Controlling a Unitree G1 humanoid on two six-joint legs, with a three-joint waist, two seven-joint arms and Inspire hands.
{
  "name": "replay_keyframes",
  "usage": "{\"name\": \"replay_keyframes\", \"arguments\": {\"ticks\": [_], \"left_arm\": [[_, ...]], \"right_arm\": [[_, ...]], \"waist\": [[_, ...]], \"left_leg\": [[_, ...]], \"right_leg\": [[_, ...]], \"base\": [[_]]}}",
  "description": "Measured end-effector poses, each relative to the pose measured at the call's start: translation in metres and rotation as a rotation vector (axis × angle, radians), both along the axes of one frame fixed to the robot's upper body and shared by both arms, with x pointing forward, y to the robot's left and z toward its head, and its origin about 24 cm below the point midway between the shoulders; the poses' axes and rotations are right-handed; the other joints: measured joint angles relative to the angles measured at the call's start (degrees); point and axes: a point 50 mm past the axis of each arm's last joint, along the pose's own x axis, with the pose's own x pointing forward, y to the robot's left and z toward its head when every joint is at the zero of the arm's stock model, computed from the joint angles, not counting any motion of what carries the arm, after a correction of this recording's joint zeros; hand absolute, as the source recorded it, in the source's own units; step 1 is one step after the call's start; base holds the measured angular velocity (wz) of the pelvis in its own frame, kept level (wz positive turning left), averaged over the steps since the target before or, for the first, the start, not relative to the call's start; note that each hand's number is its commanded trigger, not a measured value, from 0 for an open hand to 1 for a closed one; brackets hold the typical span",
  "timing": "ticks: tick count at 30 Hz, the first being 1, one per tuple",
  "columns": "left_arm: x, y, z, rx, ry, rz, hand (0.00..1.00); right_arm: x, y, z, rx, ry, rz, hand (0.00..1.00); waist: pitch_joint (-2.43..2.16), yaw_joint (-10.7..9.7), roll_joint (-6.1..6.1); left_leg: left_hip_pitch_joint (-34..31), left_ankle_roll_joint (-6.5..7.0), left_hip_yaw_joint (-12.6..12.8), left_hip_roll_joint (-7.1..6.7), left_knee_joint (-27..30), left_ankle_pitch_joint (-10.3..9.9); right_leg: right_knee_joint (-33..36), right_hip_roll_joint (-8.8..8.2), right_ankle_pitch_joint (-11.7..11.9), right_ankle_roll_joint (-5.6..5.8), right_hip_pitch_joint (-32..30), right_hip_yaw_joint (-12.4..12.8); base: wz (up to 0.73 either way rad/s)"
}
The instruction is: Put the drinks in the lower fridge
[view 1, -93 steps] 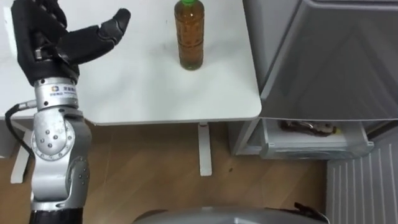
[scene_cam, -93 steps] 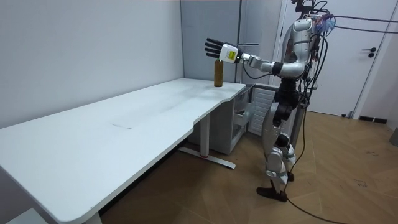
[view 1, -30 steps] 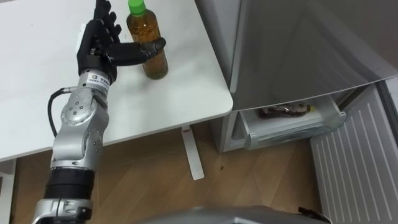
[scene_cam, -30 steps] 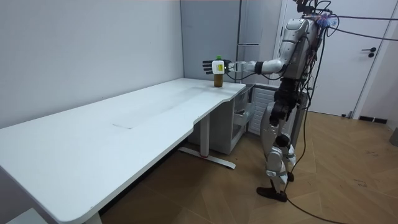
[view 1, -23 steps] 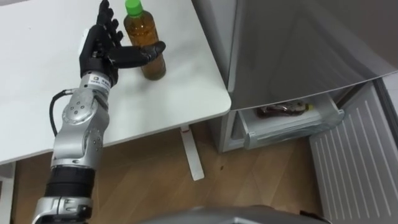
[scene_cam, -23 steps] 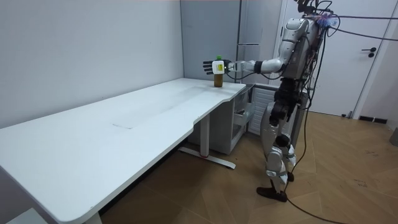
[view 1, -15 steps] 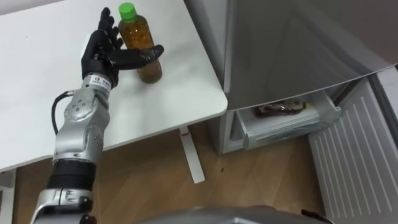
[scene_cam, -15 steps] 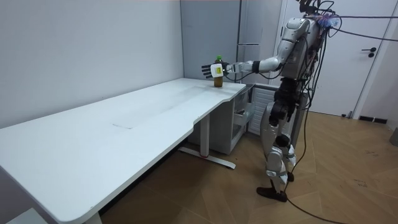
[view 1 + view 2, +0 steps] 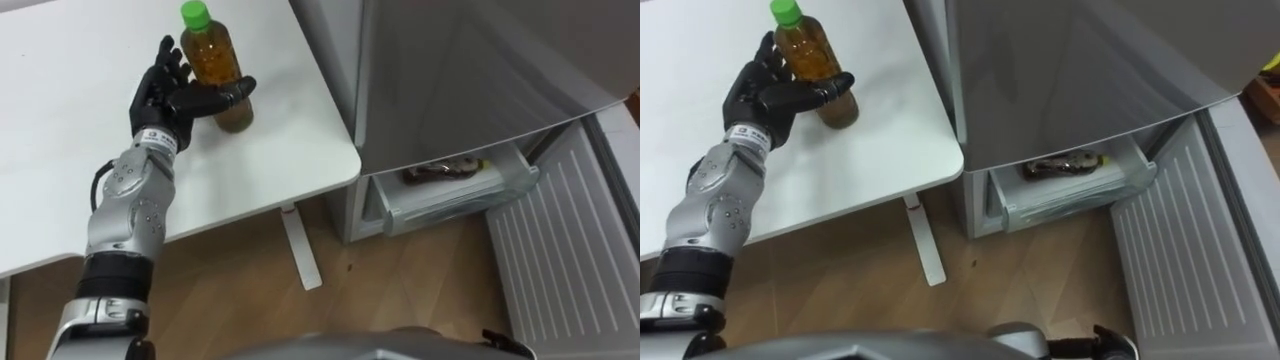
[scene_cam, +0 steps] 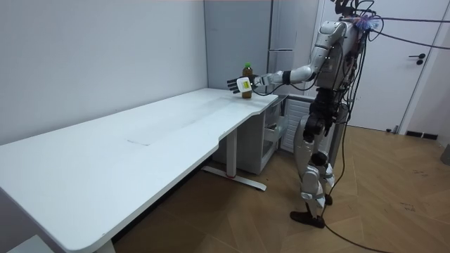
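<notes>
The left hand (image 9: 172,100) cups the green-capped tea bottle (image 9: 214,60) on the table (image 9: 60,150), fingers straight, thumb across its front. It should close firmly round the body before lifting.

Bright, even indoor light; shadows soft, faint.

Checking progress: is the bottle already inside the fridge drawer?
No, the bottle stands upright on the table, with the left robot hand beside it, thumb across its front.
</notes>
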Motion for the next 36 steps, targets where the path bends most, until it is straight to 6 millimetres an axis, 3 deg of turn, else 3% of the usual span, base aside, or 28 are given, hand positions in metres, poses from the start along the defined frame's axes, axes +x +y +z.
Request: {"name": "replay_keyframes", "arguments": {"ticks": [9, 10, 12, 15, 17, 19, 21, 36], "left_arm": [[0.009, -0.003, 0.004, -0.017, 0.006, -0.01, 0.0], [0.012, -0.003, 0.003, -0.019, 0.013, -0.01, 0.29], [0.015, -0.002, 0.003, -0.019, 0.02, -0.009, 1.0], [0.015, -0.002, 0.002, -0.018, 0.024, -0.008, 1.0], [0.015, -0.001, 0.002, -0.015, 0.028, -0.007, 1.0], [0.018, 0.001, 0.003, -0.008, 0.03, -0.006, 1.0], [0.019, 0.004, 0.005, 0.002, 0.025, -0.005, 1.0], [0.02, 0.009, 0.007, 0.021, 0.039, -0.005, 1.0]], "right_arm": [[-0.001, 0.0, 0.0, 0.002, 0.016, -0.005, 0.0], [-0.001, 0.0, 0.0, 0.001, 0.015, -0.005, 0.0], [-0.001, 0.0, 0.0, -0.003, 0.016, -0.006, 0.0], [-0.001, -0.001, 0.0, -0.007, 0.017, -0.006, 0.0], [-0.001, -0.001, 0.0, -0.007, 0.016, -0.008, 0.0], [0.0, -0.001, 0.0, -0.007, 0.014, -0.009, 0.0], [0.0, -0.001, 0.0, -0.007, 0.015, -0.009, 0.0], [0.004, -0.001, 0.001, 0.001, 0.002, -0.008, 0.0]], "waist": [[-0.54, 0.03, 0.22], [-0.64, 0.05, 0.38], [-0.74, 0.05, 0.56], [-0.79, 0.04, 0.8], [-0.65, -0.12, 0.88], [-0.22, -0.13, 0.88], [-0.18, -0.28, 0.95], [-0.25, -1.01, 1.14]], "left_leg": [[0.17, 0.0, 0.58, 0.04, 0.36, 0.01], [0.17, 0.0, 0.67, 0.07, 0.45, 0.0], [0.23, 0.0, 0.76, 0.12, 0.51, 0.0], [0.47, 0.0, 1.03, 0.19, 0.51, 0.0], [0.53, 0.0, 1.12, 0.23, 0.52, 0.0], [0.44, 0.0, 1.13, 0.25, 0.51, 0.0], [0.18, 0.0, 1.14, 0.28, 0.49, -0.01], [-0.55, -0.04, 0.95, 0.33, 0.49, 0.02]], "right_leg": [[0.1, 0.0, 0.01, -0.01, 0.11, 0.31], [0.15, 0.01, 0.01, -0.02, 0.12, 0.32], [0.18, 0.04, 0.03, -0.05, 0.16, 0.34], [0.37, 0.09, 0.05, -0.08, 0.2, 0.62], [0.63, 0.12, 0.05, -0.07, 0.15, 0.66], [0.92, 0.13, 0.04, -0.07, -0.05, 0.67], [0.92, 0.17, 0.05, -0.07, -0.31, 0.67], [0.86, 0.26, 0.06, -0.1, -1.44, 0.82]], "base": [[-0.01], [0.0], [-0.02], [-0.04], [-0.02], [0.0], [0.0], [-0.01]]}}
